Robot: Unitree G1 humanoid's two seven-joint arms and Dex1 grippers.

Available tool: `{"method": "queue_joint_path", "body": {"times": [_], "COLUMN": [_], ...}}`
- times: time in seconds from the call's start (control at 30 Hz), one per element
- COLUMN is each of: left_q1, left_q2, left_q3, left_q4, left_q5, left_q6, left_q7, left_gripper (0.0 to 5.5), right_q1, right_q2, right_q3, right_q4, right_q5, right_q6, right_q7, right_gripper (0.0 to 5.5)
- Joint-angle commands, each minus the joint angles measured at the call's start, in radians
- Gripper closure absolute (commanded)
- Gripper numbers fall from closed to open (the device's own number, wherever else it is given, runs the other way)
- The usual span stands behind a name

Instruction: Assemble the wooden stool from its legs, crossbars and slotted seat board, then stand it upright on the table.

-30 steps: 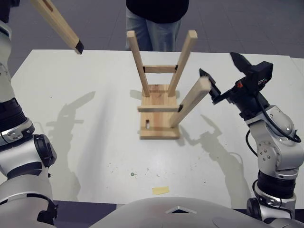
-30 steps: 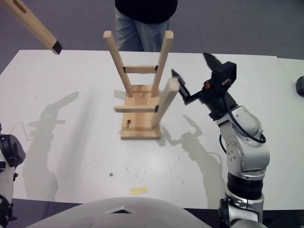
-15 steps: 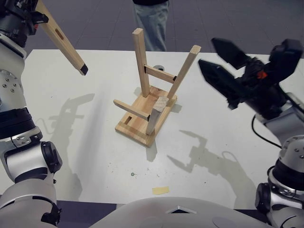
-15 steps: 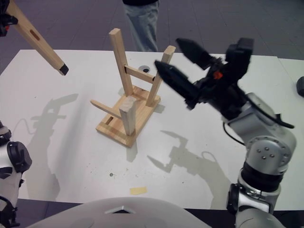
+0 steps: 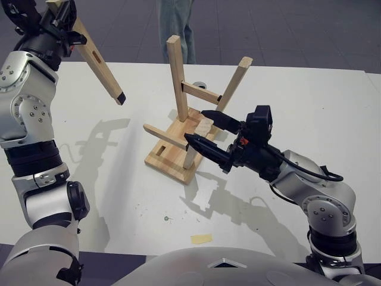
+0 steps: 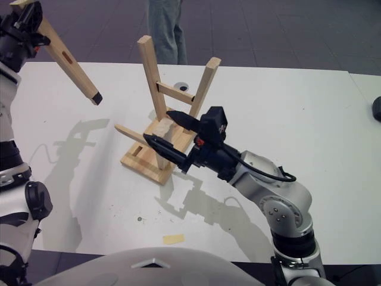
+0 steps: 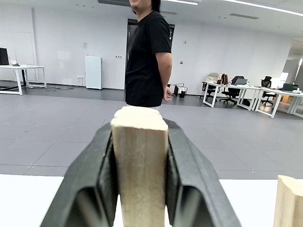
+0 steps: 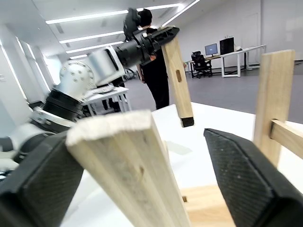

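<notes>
The stool stands upside down on the table (image 5: 297, 107): its seat board (image 5: 169, 159) lies flat, two legs (image 5: 176, 77) joined by a crossbar (image 5: 201, 93) rise at the back, and a third leg (image 5: 198, 138) with a crossbar (image 5: 162, 136) stands at the front. My right gripper (image 5: 201, 131) is open, its fingers (image 8: 246, 175) on either side of that third leg's top (image 8: 132, 161). High at the far left, my left gripper (image 5: 59, 24) is shut on a loose leg (image 5: 95, 56), which slants down toward the stool with its black tip (image 5: 120, 98) in the air.
A yellow scrap (image 5: 200, 239) lies near the table's front edge. A small round thing (image 5: 199, 84) sits just behind the stool. A person (image 5: 178, 24) stands beyond the far edge. A dark object (image 6: 375, 107) sits at the far right.
The right gripper moved across to the front leg and is now around its top. The stool turned on the table. The left arm lowered the loose leg, nearer the stool.
</notes>
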Motion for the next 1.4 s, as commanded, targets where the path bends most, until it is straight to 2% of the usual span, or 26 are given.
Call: {"method": "queue_joint_path", "body": {"times": [0.03,0.23,0.37,0.57,0.77,1.03,1.23,1.4], "left_q1": [0.006,-0.03,-0.048,-0.073,-0.078,-0.031,0.031,0.068], "left_q2": [-0.024,-0.043,-0.082,-0.148,-0.188,-0.321,-0.313,-0.35], "left_q3": [-0.01,-0.022,0.0,-0.023,-0.047,-0.022,-0.047,-0.037], "left_q4": [-0.039,-0.008,-0.025,-0.022,-0.041,-0.005,-0.017,-0.006], "left_q5": [0.016,0.039,0.0,-0.012,-0.02,-0.131,-0.106,-0.114], "left_q6": [0.016,0.011,0.052,0.074,0.103,0.13,0.159,0.169], "left_q7": [0.002,-0.001,0.012,0.017,0.0,-0.035,-0.051,-0.031], "left_gripper": [4.48,4.48,4.48,4.48,4.48,4.48,4.48,4.48], "right_q1": [0.007,-0.01,-0.007,0.013,0.035,0.063,0.064,0.067], "right_q2": [-0.039,-0.059,-0.067,-0.116,-0.104,-0.037,-0.03,-0.026], "right_q3": [0.043,0.062,0.051,0.076,0.091,0.05,0.032,0.029], "right_q4": [-0.009,0.022,0.039,0.153,0.197,0.209,0.217,0.214], "right_q5": [-0.1,-0.176,-0.218,-0.467,-0.579,-0.46,-0.44,-0.442], "right_q6": [-0.021,-0.049,-0.068,-0.233,-0.325,-0.293,-0.284,-0.276], "right_q7": [0.032,0.094,0.114,0.132,0.116,0.105,0.126,0.137], "right_gripper": [1.98,2.91,3.35,3.45,3.45,3.46,3.46,3.46]}}
